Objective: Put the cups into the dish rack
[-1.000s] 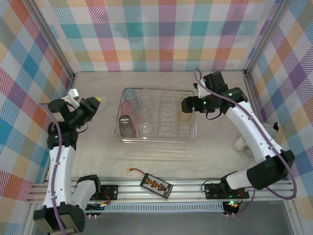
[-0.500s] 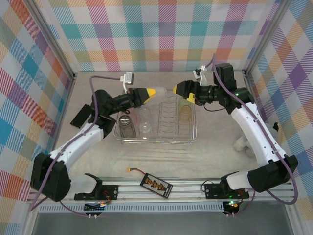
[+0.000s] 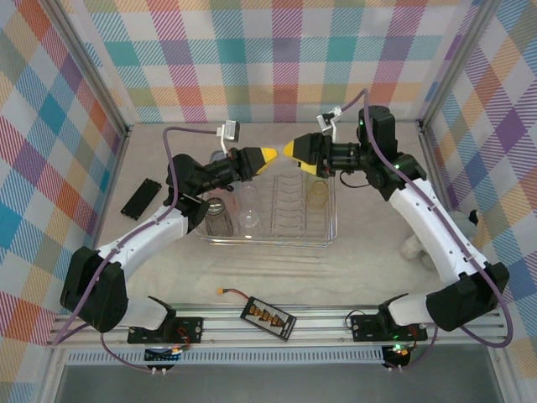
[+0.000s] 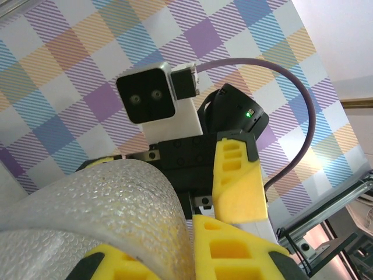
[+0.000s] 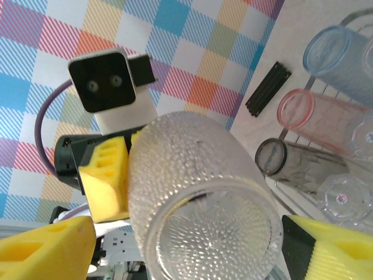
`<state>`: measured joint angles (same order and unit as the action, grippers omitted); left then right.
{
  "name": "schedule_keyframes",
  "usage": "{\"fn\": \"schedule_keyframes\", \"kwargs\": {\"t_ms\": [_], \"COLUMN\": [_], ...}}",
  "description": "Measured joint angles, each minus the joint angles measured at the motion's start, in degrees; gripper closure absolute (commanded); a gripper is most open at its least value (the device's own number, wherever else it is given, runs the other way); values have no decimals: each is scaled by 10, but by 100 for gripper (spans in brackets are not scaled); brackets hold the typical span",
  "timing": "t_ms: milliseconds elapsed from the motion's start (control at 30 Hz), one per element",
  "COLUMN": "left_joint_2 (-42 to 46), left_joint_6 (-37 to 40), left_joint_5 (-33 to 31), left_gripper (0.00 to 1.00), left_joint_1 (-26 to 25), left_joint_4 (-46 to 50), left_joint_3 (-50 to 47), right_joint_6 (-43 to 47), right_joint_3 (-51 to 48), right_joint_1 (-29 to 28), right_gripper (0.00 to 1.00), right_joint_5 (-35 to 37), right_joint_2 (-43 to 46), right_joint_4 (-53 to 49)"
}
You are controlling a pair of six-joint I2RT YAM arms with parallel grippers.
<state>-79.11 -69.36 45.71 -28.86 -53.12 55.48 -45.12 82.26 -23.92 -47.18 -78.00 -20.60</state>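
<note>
A clear dimpled cup [image 5: 198, 192] hangs in the air above the dish rack [image 3: 268, 241]. My left gripper [image 3: 270, 156] is shut on its wall, and the pinch shows in the left wrist view, cup [image 4: 99, 216] between the yellow fingers [image 4: 233, 245]. My right gripper [image 3: 290, 151] faces the left one tip to tip. It is open, with its fingers [image 5: 46, 251] either side of the cup's near end. In the rack lie a blue cup [image 5: 344, 55], a pink cup [image 5: 326, 119], a grey cup [image 3: 220, 217], clear cups [image 3: 249, 220] and a yellowish cup [image 3: 317, 193].
A black battery pack [image 3: 141, 197] lies on the table left of the rack. A small black board with a wire [image 3: 268, 317] rests on the front rail. A white object [image 3: 411, 246] sits by the right wall. Checked walls close in three sides.
The left arm swung from the left wall out over the rack with the clear cup. The right gripper rose from the rack's right end, and the two grippers closed in on each other.
</note>
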Motion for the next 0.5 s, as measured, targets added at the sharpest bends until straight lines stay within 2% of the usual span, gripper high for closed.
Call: {"fn": "schedule_keyframes", "kwargs": {"t_ms": [100, 400, 433, 467, 500], "left_joint_2": [0, 2, 2, 2, 2], "left_joint_6": [0, 6, 8, 9, 13], "left_joint_5": [-3, -23, -25, -26, -29], "left_gripper": [100, 100, 89, 74, 55], "left_joint_1": [0, 0, 0, 0, 1], "left_joint_4": [0, -8, -8, -8, -8], "left_joint_3": [1, 2, 2, 2, 2], "right_joint_6": [-12, -51, -52, -52, -51], "right_joint_3": [-2, -2, -2, -2, -2], "right_joint_1": [-9, -14, -14, -14, -14], "right_gripper": [21, 42, 45, 47, 48], "right_joint_5": [-5, -4, -3, -2, 0], "right_joint_2": [-6, -20, -20, -20, -20], "right_joint_4": [12, 51, 52, 53, 53]}}
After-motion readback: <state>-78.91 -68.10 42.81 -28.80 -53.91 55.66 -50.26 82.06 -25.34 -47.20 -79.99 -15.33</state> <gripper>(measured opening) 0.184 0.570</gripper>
